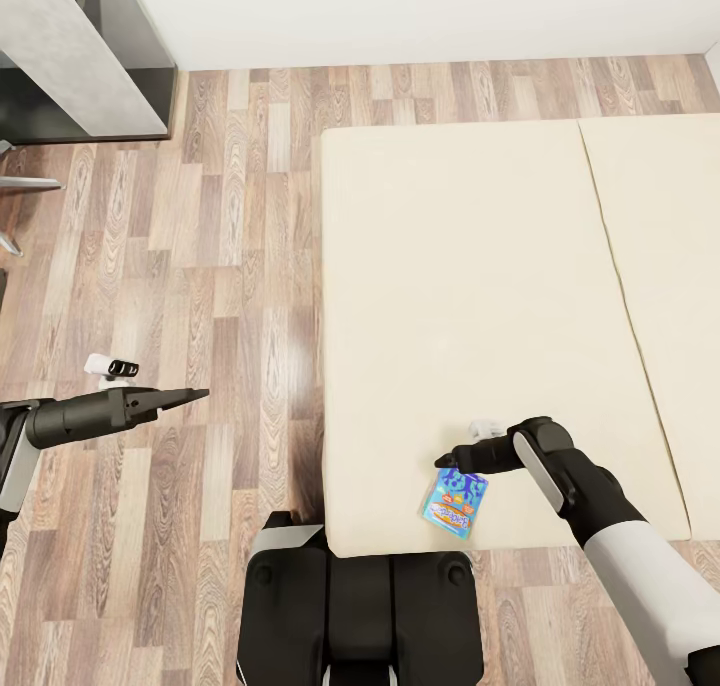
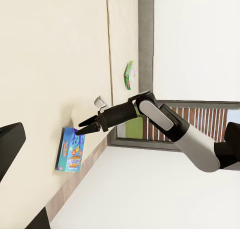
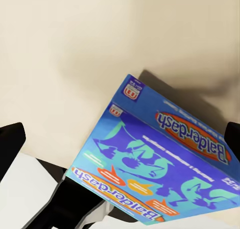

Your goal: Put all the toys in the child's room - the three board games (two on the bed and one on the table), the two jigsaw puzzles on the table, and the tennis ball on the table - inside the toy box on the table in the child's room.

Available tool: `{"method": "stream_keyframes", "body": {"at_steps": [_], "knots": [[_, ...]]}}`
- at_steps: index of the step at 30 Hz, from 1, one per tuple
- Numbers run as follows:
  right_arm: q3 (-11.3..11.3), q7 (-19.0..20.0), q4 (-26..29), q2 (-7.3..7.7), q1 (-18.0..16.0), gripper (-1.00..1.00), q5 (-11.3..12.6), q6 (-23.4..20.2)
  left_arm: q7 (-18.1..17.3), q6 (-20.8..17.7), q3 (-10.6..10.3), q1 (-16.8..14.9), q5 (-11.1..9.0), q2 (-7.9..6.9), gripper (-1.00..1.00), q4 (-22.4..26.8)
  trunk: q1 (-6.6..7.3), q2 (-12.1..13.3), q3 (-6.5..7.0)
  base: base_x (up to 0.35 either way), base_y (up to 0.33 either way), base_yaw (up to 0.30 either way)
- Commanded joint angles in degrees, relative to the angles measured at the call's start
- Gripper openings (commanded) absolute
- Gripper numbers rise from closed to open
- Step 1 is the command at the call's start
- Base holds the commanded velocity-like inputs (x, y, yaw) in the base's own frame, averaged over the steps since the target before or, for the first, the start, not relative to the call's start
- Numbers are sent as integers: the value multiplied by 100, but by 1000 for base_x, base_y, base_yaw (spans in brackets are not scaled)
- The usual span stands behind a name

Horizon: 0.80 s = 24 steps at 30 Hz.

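A blue Balderdash board game box (image 1: pixel 455 503) lies on the cream bed (image 1: pixel 480 296) close to its near edge. My right gripper (image 1: pixel 445 460) hovers open just over the box's far end; in the right wrist view the box (image 3: pixel 155 164) sits between the spread fingers and no contact shows. The left wrist view shows the same box (image 2: pixel 70 149) under the right gripper (image 2: pixel 82 129), and a green board game box (image 2: pixel 129 75) farther along the bed. My left gripper (image 1: pixel 195 396) is held out over the wooden floor, left of the bed, open and holding nothing.
A grey cabinet (image 1: pixel 80 46) stands against the wall at the far left, with chair legs (image 1: pixel 20 186) near it. Wooden floor (image 1: pixel 200 266) runs along the bed's left side. My dark base (image 1: pixel 360 606) is against the bed's near edge.
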<state>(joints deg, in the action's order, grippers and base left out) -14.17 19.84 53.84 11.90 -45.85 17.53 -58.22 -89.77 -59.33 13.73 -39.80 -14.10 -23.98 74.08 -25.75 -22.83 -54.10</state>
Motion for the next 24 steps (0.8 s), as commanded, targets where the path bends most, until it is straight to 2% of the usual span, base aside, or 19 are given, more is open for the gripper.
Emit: {"method": "stream_keyframes", "body": {"at_steps": [1, 24], "knots": [[-8, 35, 4, 5, -3, 100, -30, -10, -23, -61, 0, -2, 4, -2, 100, 1, -3, -9, -6, 0, 0, 0], [36, 31, 41, 47, -3, 100, -22, -13, -23, -61, 6, -2, -2, -8, 100, 1, -3, -9, -6, 0, 0, 0]]}}
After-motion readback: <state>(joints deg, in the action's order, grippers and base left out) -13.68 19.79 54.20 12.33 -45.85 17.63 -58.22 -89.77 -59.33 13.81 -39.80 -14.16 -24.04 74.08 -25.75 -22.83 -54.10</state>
